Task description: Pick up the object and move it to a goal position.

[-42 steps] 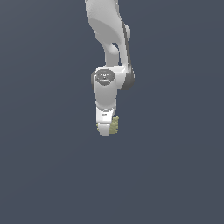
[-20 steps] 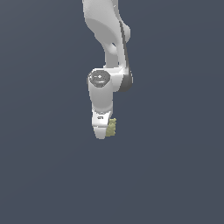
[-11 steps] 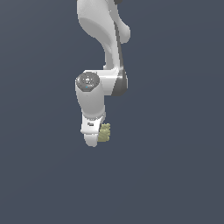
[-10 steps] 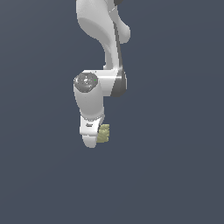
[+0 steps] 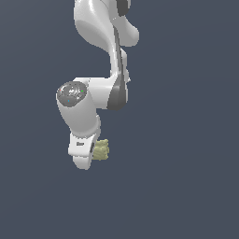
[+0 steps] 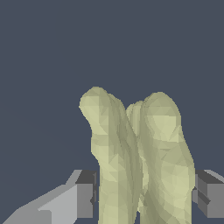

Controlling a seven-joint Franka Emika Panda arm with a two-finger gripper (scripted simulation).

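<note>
The object [image 5: 101, 150] is a small lumpy pale olive-yellow chunk with ridges. In the exterior view it sticks out beside the white hand of the arm, at the lower middle of the picture. My gripper [image 5: 95, 153] is shut on it and holds it in the air against the plain dark grey background. In the wrist view the object [image 6: 138, 162] fills the middle, clamped between the two grey fingertips [image 6: 85, 194], one on each side. No goal marker shows in either view.
The white arm [image 5: 105, 51] comes down from the top of the exterior view, with its wrist joint [image 5: 71, 93] above the hand. Around it shows only uniform dark grey.
The arm has swung toward the exterior view's left and slightly lower, carrying the object with it. The grip on the object is unchanged.
</note>
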